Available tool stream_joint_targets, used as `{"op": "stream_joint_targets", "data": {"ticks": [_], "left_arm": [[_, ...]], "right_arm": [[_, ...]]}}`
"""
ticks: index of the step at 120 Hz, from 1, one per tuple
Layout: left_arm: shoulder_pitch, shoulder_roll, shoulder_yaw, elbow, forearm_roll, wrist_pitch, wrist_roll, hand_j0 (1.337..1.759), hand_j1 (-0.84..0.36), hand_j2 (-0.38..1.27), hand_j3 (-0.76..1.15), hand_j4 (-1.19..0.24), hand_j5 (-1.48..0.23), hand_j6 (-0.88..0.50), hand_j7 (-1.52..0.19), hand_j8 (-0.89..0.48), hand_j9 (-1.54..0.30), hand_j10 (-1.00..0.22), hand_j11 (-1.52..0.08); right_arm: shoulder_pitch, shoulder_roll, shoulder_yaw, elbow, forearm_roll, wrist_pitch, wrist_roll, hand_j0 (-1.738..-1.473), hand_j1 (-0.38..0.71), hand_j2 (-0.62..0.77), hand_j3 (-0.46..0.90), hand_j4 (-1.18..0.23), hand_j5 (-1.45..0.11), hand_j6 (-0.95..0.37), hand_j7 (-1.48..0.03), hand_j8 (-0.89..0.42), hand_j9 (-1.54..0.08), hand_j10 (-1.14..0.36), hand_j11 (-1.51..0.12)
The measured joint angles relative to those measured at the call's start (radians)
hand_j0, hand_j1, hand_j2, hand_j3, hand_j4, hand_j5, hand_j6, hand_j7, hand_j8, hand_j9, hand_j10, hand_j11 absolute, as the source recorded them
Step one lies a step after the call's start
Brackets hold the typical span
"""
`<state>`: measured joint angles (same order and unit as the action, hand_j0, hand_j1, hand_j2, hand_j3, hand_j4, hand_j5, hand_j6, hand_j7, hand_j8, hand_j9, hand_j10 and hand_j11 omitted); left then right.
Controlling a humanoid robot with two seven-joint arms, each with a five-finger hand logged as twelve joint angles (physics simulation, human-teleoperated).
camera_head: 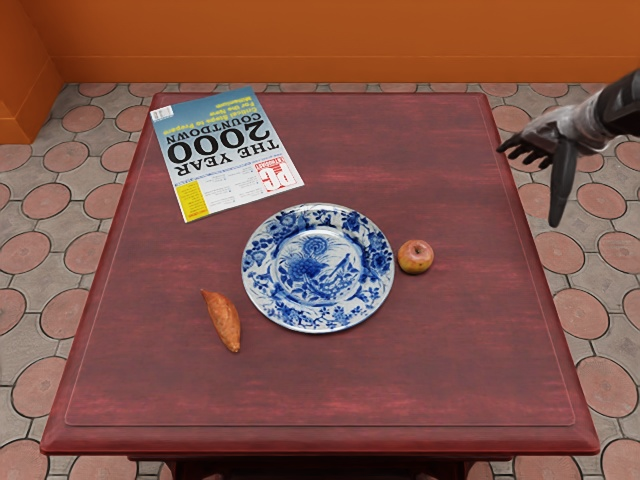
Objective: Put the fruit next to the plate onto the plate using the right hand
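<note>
Apple beside plate — right hand apart

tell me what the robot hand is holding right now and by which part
Nothing is held. The right robot hand hangs open, fingers spread, well apart from the small reddish-yellow apple lying beside the round blue-and-white patterned plate.

The round porcelain plate is white, covered in cobalt-blue flowers and leaves with a scrolled border. The small round apple is dull red shading to yellow-orange, and the tapered sweet potato is rusty orange. The rectangular wooden table is deep wine red with darker streaks. The glossy magazine has a teal-blue cover, black lettering, a red logo and a yellow panel. The right hand is dark grey. The tiled floor sets brown-red rounds in grey, and the wall is orange.
</note>
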<state>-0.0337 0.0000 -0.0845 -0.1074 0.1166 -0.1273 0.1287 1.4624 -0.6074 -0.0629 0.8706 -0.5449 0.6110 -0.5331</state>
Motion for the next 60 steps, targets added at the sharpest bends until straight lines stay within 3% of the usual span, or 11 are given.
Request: {"op": "stream_joint_targets", "data": {"ticks": [33,42,52,60], "left_arm": [[0.000,0.000,0.000,0.000,0.000,0.000,0.000,1.658,0.34,0.00,0.00,-0.01,-0.01,-0.01,-0.01,-0.01,-0.01,-0.01,-0.01],[0.000,0.000,0.000,0.000,0.000,0.000,0.000,1.658,0.34,0.00,0.00,-0.01,-0.01,-0.01,-0.01,-0.01,-0.01,-0.01,-0.01],[0.000,0.000,0.000,0.000,0.000,0.000,0.000,1.658,0.34,0.00,0.00,-0.01,-0.01,-0.01,-0.01,-0.01,-0.01,-0.01,-0.01],[0.000,0.000,0.000,0.000,0.000,0.000,0.000,1.658,0.34,0.00,0.00,-0.01,-0.01,-0.01,-0.01,-0.01,-0.01,-0.01,-0.01]], "right_arm": [[0.004,0.003,0.000,0.003,0.028,0.000,-0.008,-1.658,-0.35,0.00,0.00,0.00,0.00,0.00,0.00,0.00,0.00,0.00,0.00],[0.004,0.003,0.011,0.013,0.038,0.000,-0.039,-1.658,-0.35,0.00,0.00,0.00,0.00,0.00,0.00,0.00,0.00,0.00,0.00],[-0.003,-0.008,0.092,0.080,0.045,0.000,-0.060,-1.658,-0.35,0.00,0.00,0.00,0.00,0.00,0.00,0.00,0.00,0.00,0.00],[-0.007,-0.041,0.142,0.192,0.043,0.000,-0.069,-1.658,-0.35,0.00,0.00,0.00,0.00,0.00,0.00,0.00,0.00,0.00,0.00]]}}
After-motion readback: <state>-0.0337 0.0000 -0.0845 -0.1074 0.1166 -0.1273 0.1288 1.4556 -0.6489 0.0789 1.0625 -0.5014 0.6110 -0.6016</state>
